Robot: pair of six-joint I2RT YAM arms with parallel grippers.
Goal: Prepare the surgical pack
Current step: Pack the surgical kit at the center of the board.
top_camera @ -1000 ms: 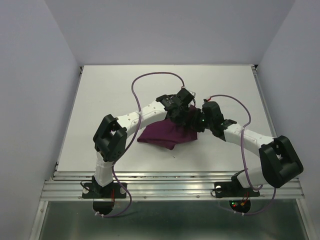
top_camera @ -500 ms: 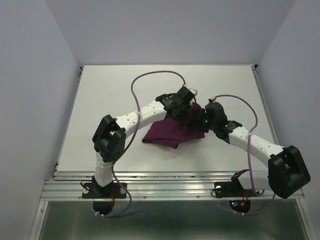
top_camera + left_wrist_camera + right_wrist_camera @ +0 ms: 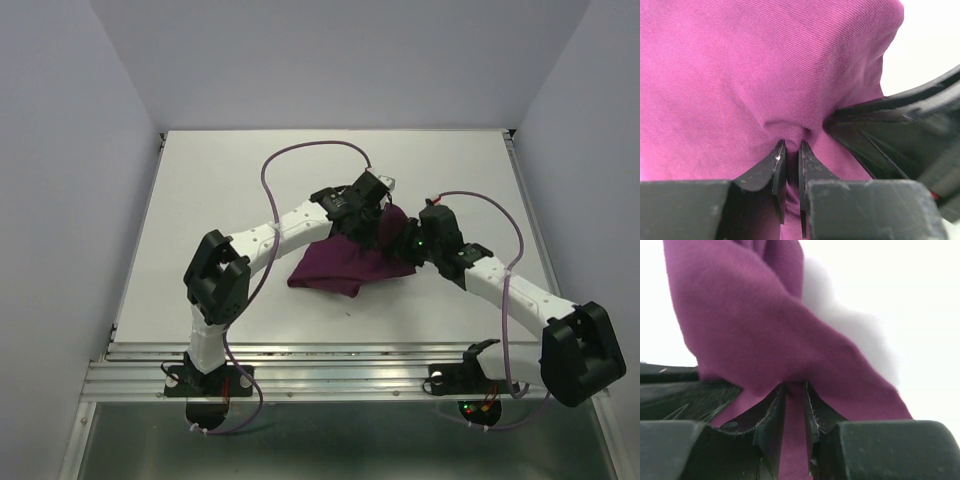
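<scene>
Plain deep-purple cloth [image 3: 335, 265], fine diagonal weave close up, brighter magenta in left wrist view. left arm [image 3: 275, 235], right arm [image 3: 500, 285]: white links, black joints. Lilac cables [image 3: 300, 152]. White table [image 3: 220, 200]. left gripper [image 3: 791, 147], right gripper [image 3: 795, 386]: black.

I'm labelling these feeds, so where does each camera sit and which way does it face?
Top external: above, behind the bases, looking down on the table; left arm and right arm show.
Left wrist: on that arm, facing along the left tool pinching purple cloth.
Right wrist: likewise, along the right tool pinching it.
Shared: the cloth.
</scene>
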